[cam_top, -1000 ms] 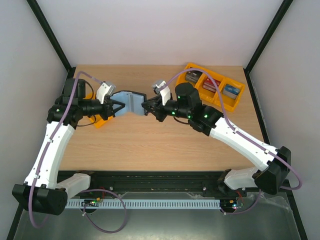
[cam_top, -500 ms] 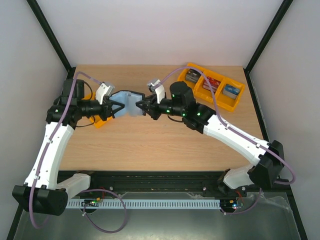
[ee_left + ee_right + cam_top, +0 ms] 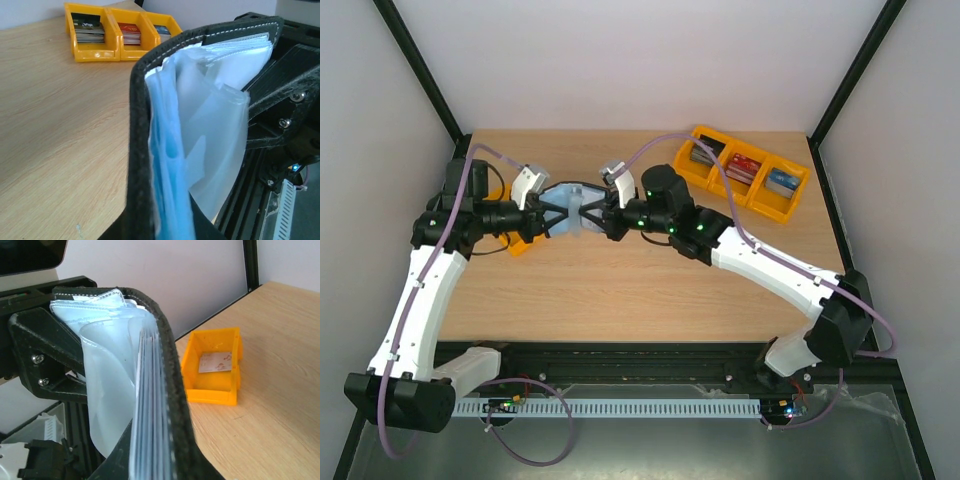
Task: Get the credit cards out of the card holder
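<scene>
- The card holder [image 3: 573, 205] hangs spread open above the far-left-centre of the table [image 3: 620, 290], held off the wood. In the overhead view its long axis runs from 9 o'clock to 3 o'clock, with the fold in the middle and the grey-blue clear pockets [image 3: 200, 125] fanned out between the black covers.
- One pale credit card [image 3: 217, 361] with red blotches lies flat in the small yellow bin [image 3: 212, 385], which sits at about 8 o'clock from the holder, partly under the left arm. I cannot tell whether any cards remain in the pockets; the sleeves look mostly see-through from both wrist views.
- The left gripper [image 3: 548, 213] is pinched tight on the holder's 9 o'clock end, so the holder lies at 3 o'clock from it.
- The right gripper [image 3: 602, 212] has its jaws together at the 3 o'clock end. They appear clamped on that cover or on a sleeve beside it, though its own fingers are partly hidden behind the holder in the wrist view. The holder lies at 9 o'clock from it.
- Both arms are equally near, each touching one end. My judgement is that the coming move depends on the left arm anchoring its end while the right works along the 9-to-3 axis.
- The three-compartment yellow tray [image 3: 745, 175] of thick card stacks sits well apart, at about 2 o'clock from the holder.
</scene>
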Motion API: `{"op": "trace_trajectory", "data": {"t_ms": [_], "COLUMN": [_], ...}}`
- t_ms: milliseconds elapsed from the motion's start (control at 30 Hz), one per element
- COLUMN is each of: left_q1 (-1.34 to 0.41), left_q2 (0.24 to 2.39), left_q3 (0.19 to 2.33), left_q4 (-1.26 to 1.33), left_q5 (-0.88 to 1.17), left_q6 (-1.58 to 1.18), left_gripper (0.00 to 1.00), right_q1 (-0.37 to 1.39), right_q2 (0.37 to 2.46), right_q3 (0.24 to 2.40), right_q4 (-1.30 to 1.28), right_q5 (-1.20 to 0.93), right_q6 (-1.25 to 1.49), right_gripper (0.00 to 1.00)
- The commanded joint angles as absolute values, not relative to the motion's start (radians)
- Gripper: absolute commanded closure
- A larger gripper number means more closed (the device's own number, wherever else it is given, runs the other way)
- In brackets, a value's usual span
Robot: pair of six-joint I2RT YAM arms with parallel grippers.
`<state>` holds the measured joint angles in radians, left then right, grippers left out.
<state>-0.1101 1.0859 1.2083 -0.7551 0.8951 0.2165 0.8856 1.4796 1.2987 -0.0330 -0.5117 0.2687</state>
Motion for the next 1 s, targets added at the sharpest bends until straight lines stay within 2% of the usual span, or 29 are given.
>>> {"op": "trace_trajectory", "data": {"t_ms": [0,67,100,133,233,333,400,467,533,567,600,733,833,967], "left_q1": [-0.115,-0.115,-0.115,-0.115,-0.115,-0.12,-0.123,-0.125,-0.124,-0.124,-0.124,-0.118,-0.106,-0.099], "left_q2": [1.058,1.057,1.057,1.057,1.06,1.063,1.062,1.062,1.058,1.057,1.056,1.049,1.046,1.048], "left_q3": [1.2,1.198,1.199,1.2,1.196,1.183,1.174,1.167,1.166,1.168,1.171,1.184,1.192,1.2], "left_q4": [-0.743,-0.743,-0.743,-0.742,-0.738,-0.725,-0.72,-0.715,-0.715,-0.716,-0.718,-0.734,-0.74,-0.741], "left_q5": [0.928,0.909,0.894,0.875,0.852,0.834,0.815,0.797,0.793,0.795,0.798,0.827,0.876,0.884], "left_q6": [0.229,0.233,0.234,0.236,0.239,0.233,0.237,0.233,0.232,0.232,0.233,0.238,0.234,0.231], "left_gripper": [0.77,0.47,0.36,0.28,0.15,0.15,0.22,0.37,0.66,0.85,0.95,0.98,0.98,0.98], "right_q1": [0.898,0.898,0.897,0.898,0.899,0.9,0.899,0.899,0.899,0.9,0.898,0.88,0.862,0.832], "right_q2": [1.486,1.488,1.49,1.49,1.489,1.483,1.477,1.464,1.453,1.444,1.434,1.38,1.361,1.332], "right_q3": [1.332,1.333,1.333,1.334,1.337,1.338,1.338,1.333,1.326,1.322,1.314,1.262,1.245,1.225], "right_q4": [0.008,0.002,-0.001,-0.006,-0.016,-0.014,-0.013,-0.005,-0.006,-0.01,-0.011,-0.013,-0.047,-0.08], "right_q5": [-0.48,-0.467,-0.462,-0.458,-0.475,-0.496,-0.515,-0.557,-0.608,-0.621,-0.627,-0.622,-0.617,-0.615], "right_q6": [0.308,0.32,0.325,0.326,0.327,0.325,0.321,0.309,0.292,0.28,0.268,0.235,0.213,0.192], "right_gripper": [0.98,0.98,0.98,0.98,0.98,0.98,0.98,0.98,0.98,0.98,0.97,0.74,0.67,0.63]}}
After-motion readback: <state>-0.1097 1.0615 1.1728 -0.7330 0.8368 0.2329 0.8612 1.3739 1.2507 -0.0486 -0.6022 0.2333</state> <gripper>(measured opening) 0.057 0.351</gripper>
